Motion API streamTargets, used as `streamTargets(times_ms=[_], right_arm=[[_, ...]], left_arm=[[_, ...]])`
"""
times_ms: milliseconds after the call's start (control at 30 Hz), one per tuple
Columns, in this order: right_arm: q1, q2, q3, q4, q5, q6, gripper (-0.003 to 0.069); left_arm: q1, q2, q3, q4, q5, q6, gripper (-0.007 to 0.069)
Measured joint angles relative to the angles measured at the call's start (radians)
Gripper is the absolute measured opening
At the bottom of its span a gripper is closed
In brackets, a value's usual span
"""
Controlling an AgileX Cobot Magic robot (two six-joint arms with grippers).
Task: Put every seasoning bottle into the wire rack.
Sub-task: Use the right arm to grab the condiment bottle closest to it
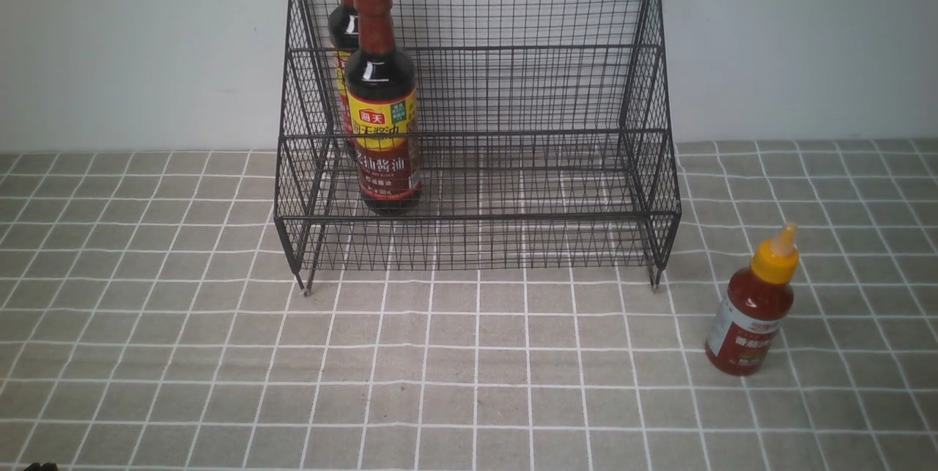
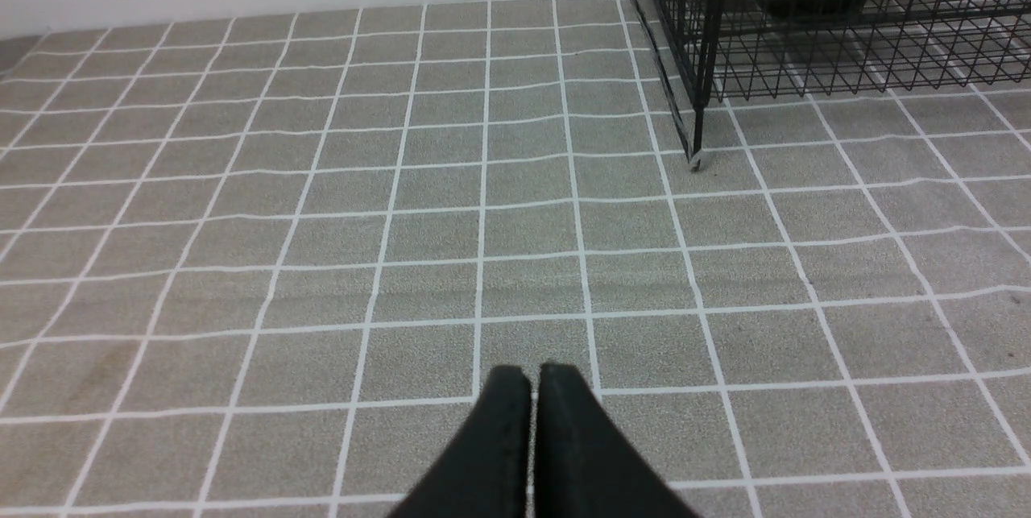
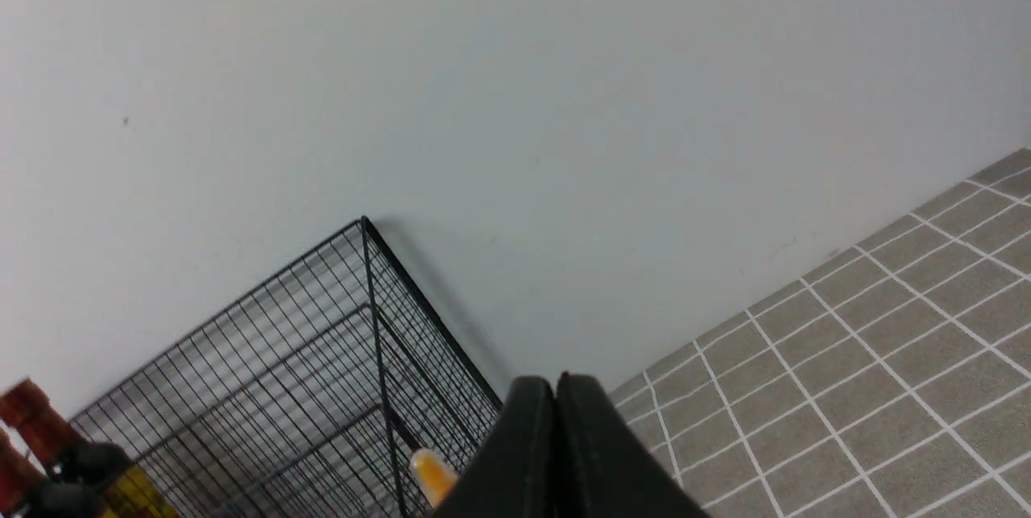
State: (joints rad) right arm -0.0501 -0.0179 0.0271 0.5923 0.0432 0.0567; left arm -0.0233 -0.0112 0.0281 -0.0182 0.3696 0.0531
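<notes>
The black wire rack stands against the wall. Two tall dark soy-sauce bottles stand in its left part: one in front, the other behind it on the same shelf. The short red sauce bottle with a yellow nozzle cap stands on the cloth, outside the rack, right of its front right foot. My left gripper is shut and empty above the cloth, left of the rack. My right gripper is shut and empty; the yellow nozzle shows beside it. Neither gripper shows in the front view.
A grey checked tablecloth covers the table. A pale wall rises right behind the rack. A small dark object shows at the front left edge.
</notes>
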Motion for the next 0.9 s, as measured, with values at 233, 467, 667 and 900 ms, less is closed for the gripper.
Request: streamTargets(times_ms=[233, 467, 667, 900], right_arm=[[0.000, 0.000, -0.036, 0.019, 0.078, 0.002, -0.0015], [0.000, 0.275, -0.332, -0.087, 0.405, -0.190, -0.0015], [0.000, 0.659, -0.551, -0.084, 0.595, -0.357, 0.0015], [0.000, 0.976, -0.721, -0.004, 0.652, -0.570, 0.0183]], left_arm=[[0.000, 0.000, 0.000, 0.000, 0.000, 0.010, -0.0006], [0.000, 0.000, 0.000, 0.000, 0.000, 0.011, -0.0006], [0.000, 0.000, 0.000, 0.001, 0.000, 0.011, -0.0006], [0.000, 0.000, 0.000, 0.001, 0.000, 0.011, -0.0006]])
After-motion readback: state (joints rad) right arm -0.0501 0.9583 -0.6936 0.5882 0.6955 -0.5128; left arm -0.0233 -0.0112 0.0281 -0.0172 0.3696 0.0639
